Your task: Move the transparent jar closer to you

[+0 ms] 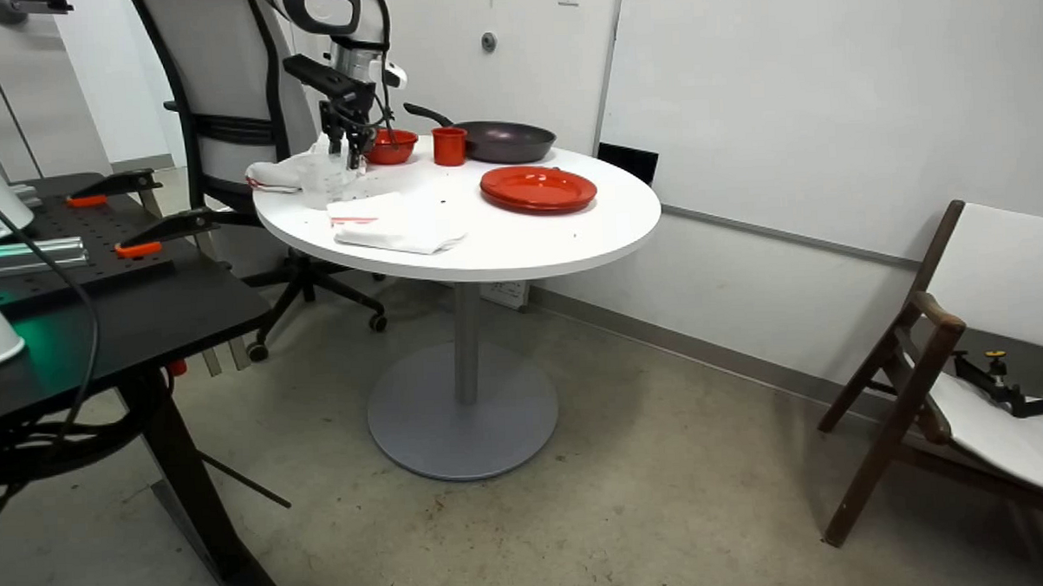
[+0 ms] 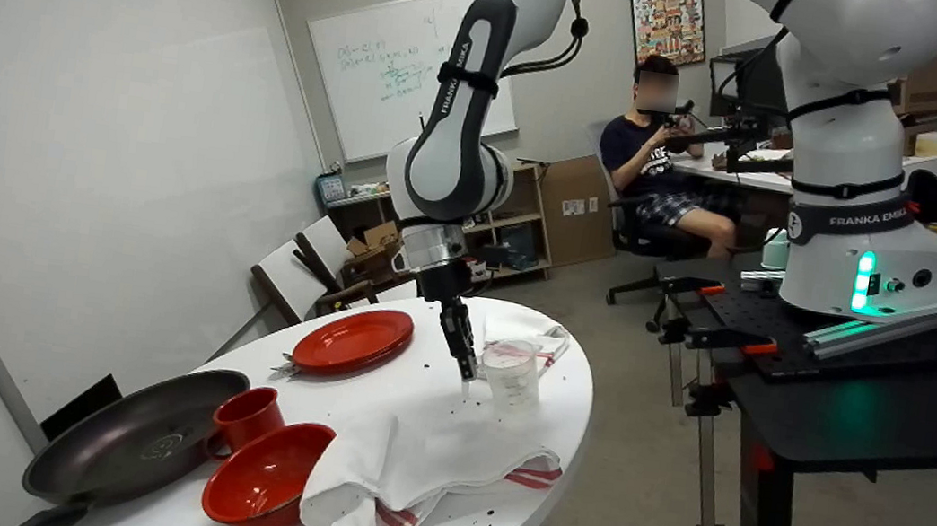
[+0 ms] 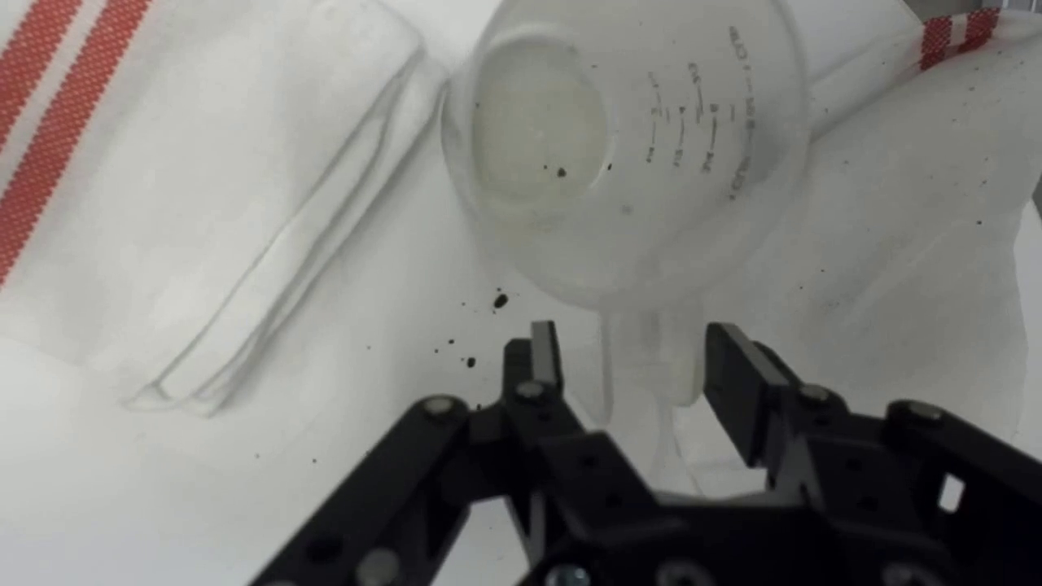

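The transparent jar (image 3: 627, 146) is a see-through measuring cup with printed marks and a handle (image 3: 651, 350). It stands upright near the edge of the round white table, as both exterior views show (image 1: 320, 180) (image 2: 511, 375). My gripper (image 3: 632, 346) is open, pointing down beside the jar. In the wrist view its fingers lie on either side of the handle, with gaps visible on both sides. In both exterior views the gripper (image 1: 345, 159) (image 2: 467, 375) is low over the table, next to the jar. Whether the fingertips touch the table is unclear.
White cloths with red stripes (image 2: 440, 477) lie on both sides of the jar (image 1: 393, 226) (image 3: 187, 163). A red bowl (image 2: 268, 477), a red mug (image 2: 249, 417), a dark pan (image 2: 137, 441) and red plates (image 2: 354, 340) share the table (image 1: 589, 247). An office chair (image 1: 219, 87) stands behind.
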Motion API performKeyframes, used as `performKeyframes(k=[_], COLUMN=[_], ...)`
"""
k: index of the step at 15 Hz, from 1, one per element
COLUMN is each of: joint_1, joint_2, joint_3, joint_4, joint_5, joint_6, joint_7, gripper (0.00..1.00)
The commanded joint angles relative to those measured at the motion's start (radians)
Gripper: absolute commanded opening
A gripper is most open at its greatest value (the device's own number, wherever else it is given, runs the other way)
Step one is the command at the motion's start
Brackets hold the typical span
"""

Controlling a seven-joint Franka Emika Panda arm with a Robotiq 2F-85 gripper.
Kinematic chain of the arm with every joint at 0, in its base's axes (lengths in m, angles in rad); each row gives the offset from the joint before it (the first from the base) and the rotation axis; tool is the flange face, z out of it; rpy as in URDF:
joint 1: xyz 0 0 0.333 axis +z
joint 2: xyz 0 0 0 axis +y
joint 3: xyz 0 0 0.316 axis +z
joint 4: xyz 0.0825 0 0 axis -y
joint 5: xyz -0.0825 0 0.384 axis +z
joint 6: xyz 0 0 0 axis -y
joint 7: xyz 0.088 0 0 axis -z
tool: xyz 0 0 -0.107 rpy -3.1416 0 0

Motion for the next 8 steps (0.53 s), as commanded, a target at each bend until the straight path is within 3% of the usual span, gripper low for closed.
performKeyframes(k=[1,4,8], joint_1=[-0.016,-0.024,-0.024], joint_2=[-0.012,-0.034,-0.122], joint_3=[0.010,0.012,0.012], joint_4=[0.001,-0.003,-0.037], joint_5=[-0.001,0.003,0.002], joint_6=[-0.005,-0.012,-0.027], joint_7=[0.014,0.012,0.017], gripper=[0.81,0.99,1.00])
